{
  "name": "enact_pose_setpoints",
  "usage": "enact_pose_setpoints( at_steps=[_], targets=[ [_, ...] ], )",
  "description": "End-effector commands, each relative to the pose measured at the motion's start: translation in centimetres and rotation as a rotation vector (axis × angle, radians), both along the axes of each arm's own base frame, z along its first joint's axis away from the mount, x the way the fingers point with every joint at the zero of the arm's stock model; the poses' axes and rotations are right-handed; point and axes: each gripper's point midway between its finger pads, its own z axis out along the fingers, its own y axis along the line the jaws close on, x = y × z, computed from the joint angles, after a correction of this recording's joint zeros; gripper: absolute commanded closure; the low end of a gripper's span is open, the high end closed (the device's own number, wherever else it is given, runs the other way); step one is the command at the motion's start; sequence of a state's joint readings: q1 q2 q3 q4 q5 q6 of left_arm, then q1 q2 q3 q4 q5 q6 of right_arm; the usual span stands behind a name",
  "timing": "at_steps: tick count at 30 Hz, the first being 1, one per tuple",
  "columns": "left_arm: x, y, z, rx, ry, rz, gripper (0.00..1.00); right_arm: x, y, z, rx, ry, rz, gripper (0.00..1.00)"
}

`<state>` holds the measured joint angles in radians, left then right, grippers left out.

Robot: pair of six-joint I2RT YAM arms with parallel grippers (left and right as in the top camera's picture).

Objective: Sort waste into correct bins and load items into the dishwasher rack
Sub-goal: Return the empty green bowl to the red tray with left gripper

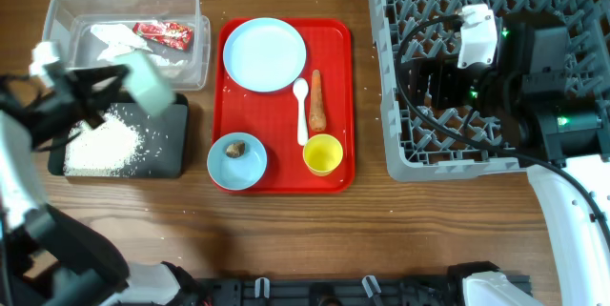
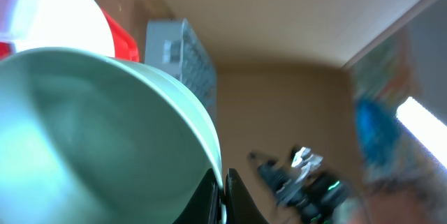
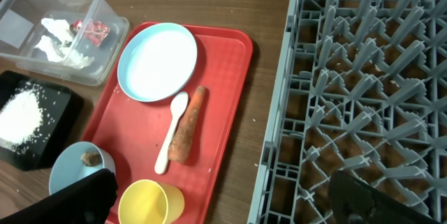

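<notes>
Brown wood-grain table beneath red tray and grey rack

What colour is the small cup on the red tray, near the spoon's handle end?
The cup is yellow, and it shows best in the overhead view.

The wooden table bore four things directly. The black tub lay under the left gripper and reached out nearer the robot than it. The clear tub sat just beyond that gripper, toward the far edge, close beside the black one. The flat red tray rested to the gripper's right, between it and the right gripper. The grey dishwasher rack stood beneath the right gripper, apart from the tray, with bare wood between them.
</notes>
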<state>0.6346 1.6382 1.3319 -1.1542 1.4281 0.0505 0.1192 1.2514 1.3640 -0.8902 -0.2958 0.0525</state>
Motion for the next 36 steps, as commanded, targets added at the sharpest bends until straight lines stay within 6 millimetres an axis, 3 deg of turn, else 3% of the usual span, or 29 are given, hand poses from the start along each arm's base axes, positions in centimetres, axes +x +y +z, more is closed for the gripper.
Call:
enact_pose_setpoints(
  at_steps=[1,2,5,9,11,14,17,20,22,24,26,27,30,33,36],
  targets=[
    [0.1,-6.6,0.7,0.175,-0.104,-0.184,0.96,0.0,0.5,0.2,0.021,-0.001,0.012,0.00],
    [0.3,-8.5,0.3,0.219,-0.106,-0.231,0.96,0.0,0.5,0.2,0.021,0.000,0.012,0.00],
    [1.6,-14.4,-3.1,0.448,-0.010,-0.311,0.96,0.0,0.5,0.2,0.021,0.000,0.012,0.00],
    [2.8,-19.1,-7.0,0.827,0.028,-0.270,0.96,0.0,0.5,0.2,0.021,0.001,0.012,0.00],
    [2.9,-20.5,-9.1,1.096,0.007,-0.232,0.96,0.0,0.5,0.2,0.021,0.001,0.012,0.00],
    [2.5,-22.4,-12.1,1.364,-0.012,-0.229,0.96,0.0,0.5,0.2,0.021,0.001,0.012,0.00],
    [1.7,-24.3,-15.8,1.461,0.009,-0.310,0.96,-0.1,0.5,0.1,0.021,0.003,0.012,0.00],
    [1.3,-24.6,-19.2,1.506,0.064,-0.371,0.96,-0.1,0.5,0.1,0.020,0.006,0.012,0.00],
    [1.2,-24.4,-20.2,1.522,0.085,-0.386,0.96,-0.1,0.5,0.1,0.020,0.006,0.012,0.00],
    [1.2,-24.2,-20.4,1.532,0.092,-0.386,0.92,-0.1,0.5,0.1,0.020,0.007,0.012,0.00],
    [1.2,-24.2,-20.3,1.530,0.089,-0.384,0.48,-0.1,0.5,0.1,0.020,0.006,0.012,0.00],
    [1.1,-24.2,-20.1,1.529,0.088,-0.382,0.36,-0.1,0.5,0.1,0.020,0.006,0.012,0.00],
    [0.8,-24.0,-17.7,1.522,0.087,-0.372,0.23,-0.1,0.5,0.1,0.020,0.007,0.012,0.00],
    [-1.0,-23.6,-14.5,1.468,0.133,-0.368,0.23,-0.1,0.5,-0.1,0.020,0.012,0.012,0.00],
    [-3.9,-22.4,-14.6,1.460,0.256,-0.416,0.26,0.1,0.5,-0.8,0.016,0.039,0.012,0.00]
  ],
)
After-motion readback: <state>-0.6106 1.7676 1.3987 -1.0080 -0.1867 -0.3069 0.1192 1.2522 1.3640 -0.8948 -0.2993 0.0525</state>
